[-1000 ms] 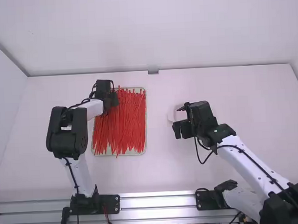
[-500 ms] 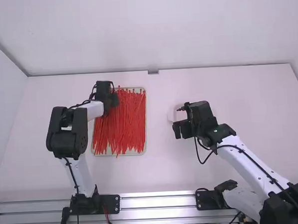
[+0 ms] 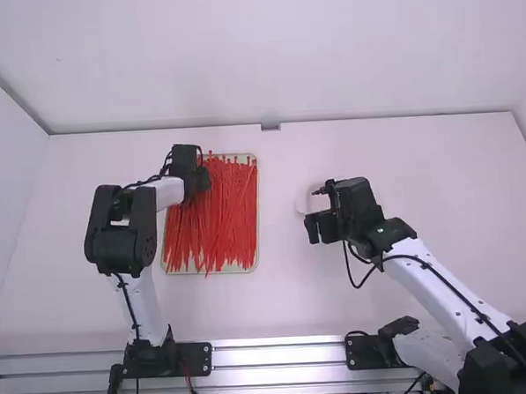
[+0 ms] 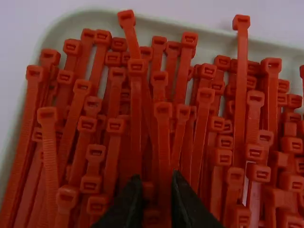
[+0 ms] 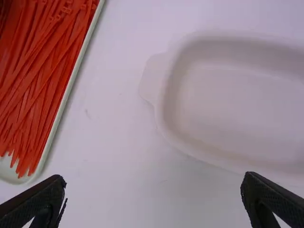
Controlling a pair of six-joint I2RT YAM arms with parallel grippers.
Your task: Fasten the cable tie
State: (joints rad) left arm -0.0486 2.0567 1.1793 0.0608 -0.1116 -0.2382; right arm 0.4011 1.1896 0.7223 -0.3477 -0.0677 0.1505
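Seen from above, the left arm's elbow has edged slightly toward the tray since a second ago. Its left gripper is down on the far left corner of the red cable ties, while the right gripper has kept its place beside the white dish. At the left wrist, the fingers are drawn narrow, but still a little apart among the cable ties in the heap. At the right wrist, the fingers are spread wide over the table, the dish just ahead and the tray well apart.
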